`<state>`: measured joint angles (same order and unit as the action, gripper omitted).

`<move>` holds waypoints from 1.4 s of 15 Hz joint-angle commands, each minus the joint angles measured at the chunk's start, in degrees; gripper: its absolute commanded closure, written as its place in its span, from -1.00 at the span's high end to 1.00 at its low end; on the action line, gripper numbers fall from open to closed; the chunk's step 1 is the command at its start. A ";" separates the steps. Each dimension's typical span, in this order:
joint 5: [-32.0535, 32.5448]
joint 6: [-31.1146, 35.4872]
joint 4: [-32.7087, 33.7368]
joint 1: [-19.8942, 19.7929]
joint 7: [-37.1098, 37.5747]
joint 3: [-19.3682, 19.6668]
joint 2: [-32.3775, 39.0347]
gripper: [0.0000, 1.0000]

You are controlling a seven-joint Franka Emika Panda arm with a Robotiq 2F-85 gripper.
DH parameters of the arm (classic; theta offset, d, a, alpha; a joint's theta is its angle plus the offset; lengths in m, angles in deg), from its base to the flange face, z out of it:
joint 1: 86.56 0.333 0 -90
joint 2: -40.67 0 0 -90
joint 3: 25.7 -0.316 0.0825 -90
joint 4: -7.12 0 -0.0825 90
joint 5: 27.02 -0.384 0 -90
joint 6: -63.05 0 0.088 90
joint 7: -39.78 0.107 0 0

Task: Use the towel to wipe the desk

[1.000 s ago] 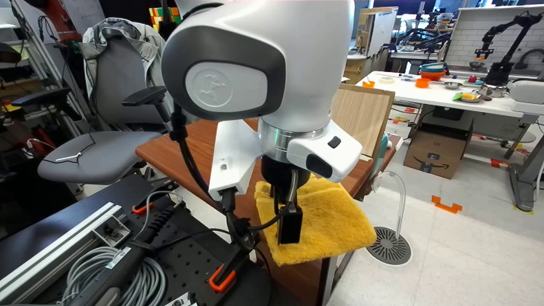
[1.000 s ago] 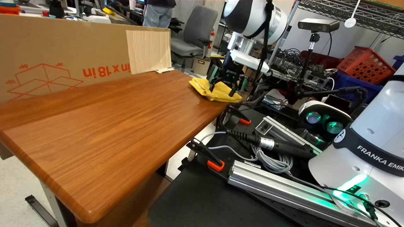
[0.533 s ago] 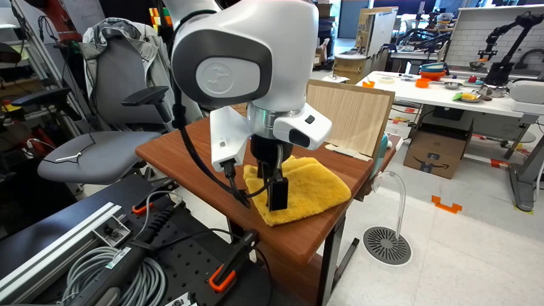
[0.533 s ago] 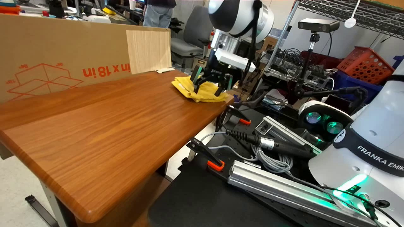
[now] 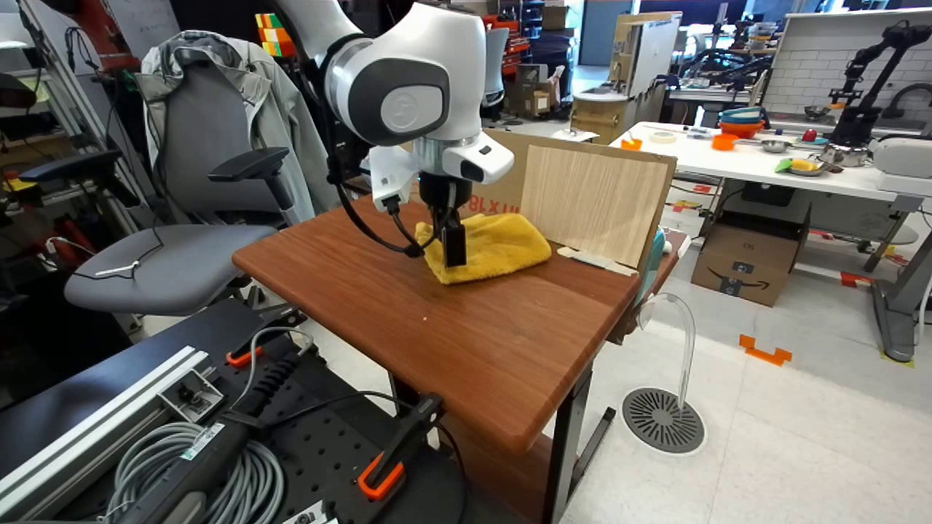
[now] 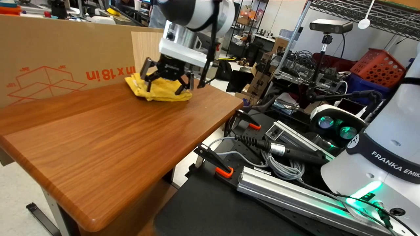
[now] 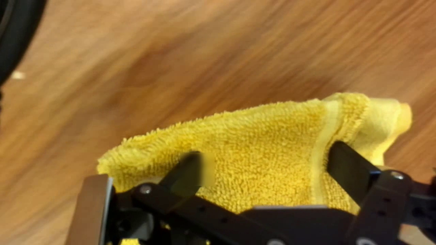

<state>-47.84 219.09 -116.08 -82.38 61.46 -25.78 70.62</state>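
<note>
With the hand (image 7: 265,151) spread wide and gripping nothing, most likely wiping by downward pressure alone. From left to right in the wrist view: past a pale speck (image 7: 18,75) on the counter (image 7: 204,61), then apparently touching the towel (image 7: 259,136) lying on it, with one finger (image 7: 187,175), then with another farther right. Calls next for a firm, flat sweep over that speck.

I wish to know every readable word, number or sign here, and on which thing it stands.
"FRANKA EMIKA", last letter cut: robot base.
"in x 18 in", upside down: cardboard panel.
Round emblems: arm, base.
Curved arrow: carton.
Too small: diagram numbers, carton print, black rod label, gripper marking.
</note>
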 commanded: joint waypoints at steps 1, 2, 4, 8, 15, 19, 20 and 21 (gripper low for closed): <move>2.02 -0.65 7.91 4.64 4.43 -1.34 6.71 1.00; 2.28 -0.74 8.65 5.80 4.63 -1.87 7.43 1.00; 2.86 -0.70 9.30 7.99 4.84 -2.81 8.41 1.00; 2.37 -0.90 7.78 10.67 3.29 -6.35 7.75 1.00; -1.05 -5.51 4.04 8.45 -2.60 -14.83 5.00 1.00; -1.13 -10.29 -1.08 6.68 -4.84 -13.63 0.88 1.00; -1.22 -11.52 -3.20 5.80 -5.44 -13.27 -0.68 1.00; -1.00 -11.88 -4.39 5.33 -6.03 -12.96 -1.43 1.00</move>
<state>-47.96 209.65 -114.50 -75.01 58.40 -39.34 72.99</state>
